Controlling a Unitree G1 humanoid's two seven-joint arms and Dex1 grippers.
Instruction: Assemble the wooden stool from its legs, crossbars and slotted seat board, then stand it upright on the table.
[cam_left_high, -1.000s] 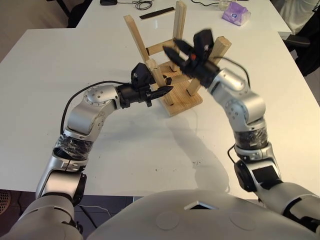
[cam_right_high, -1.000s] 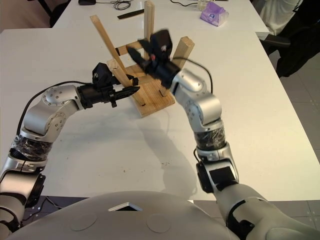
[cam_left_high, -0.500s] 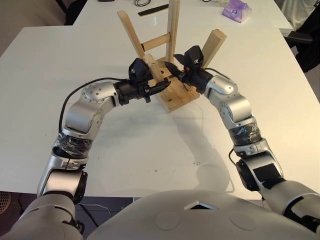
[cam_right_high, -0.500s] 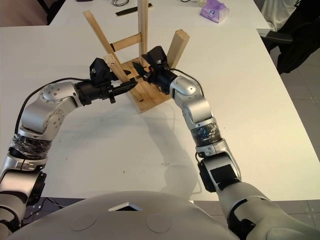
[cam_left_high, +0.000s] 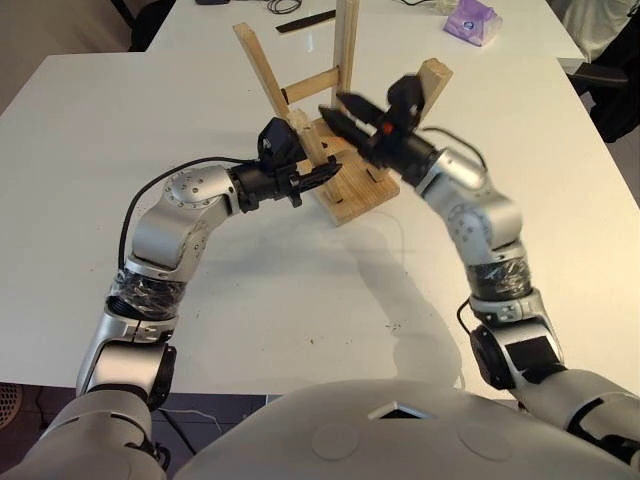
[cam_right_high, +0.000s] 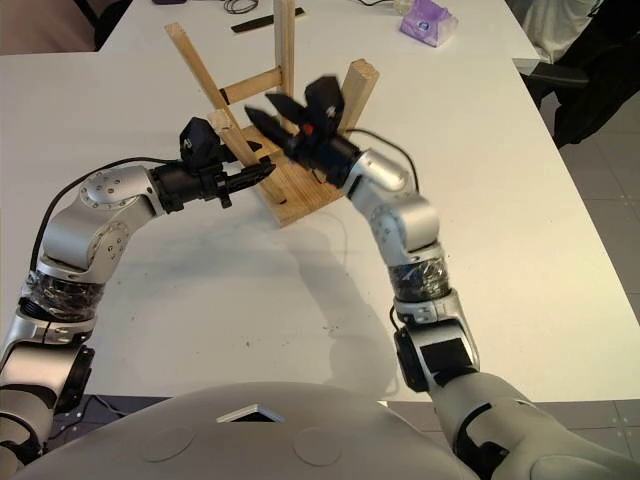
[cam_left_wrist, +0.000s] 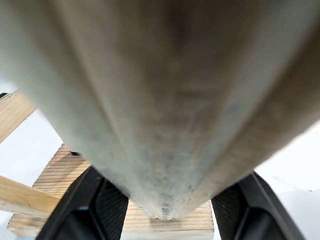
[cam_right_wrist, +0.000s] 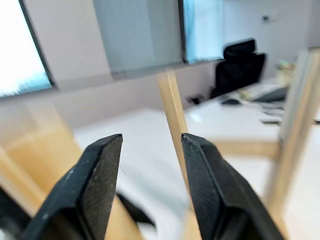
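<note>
Across the near half of the white desk (cam_left_high: 300, 300), both arms bend inward toward the wooden stool (cam_left_high: 345, 150), which sits upside down and tipped at mid-desk. The left fingers (cam_left_high: 322, 172) are clamped tight around the left-leaning leg (cam_left_high: 262, 65), partway up, well above the slotted seat board (cam_left_high: 355, 198). From the wrist, that leg packs the space between the two black pads. The seat board touches the desk, with the legs pointing up and away from it.

Just past it, the right fingers (cam_right_wrist: 97, 185) are partly open with nothing between them. They hang in the air above the board, among the legs and close to the short right leg (cam_left_high: 432, 80).

Behind them an upright leg (cam_left_high: 348, 40) rises highest, and a crossbar (cam_left_high: 310, 85) ties it to the leaning one.

Toward the far edge lie a flat black strip (cam_left_high: 315, 20) and a purple tissue pack (cam_left_high: 470, 22), its print too small to read.
</note>
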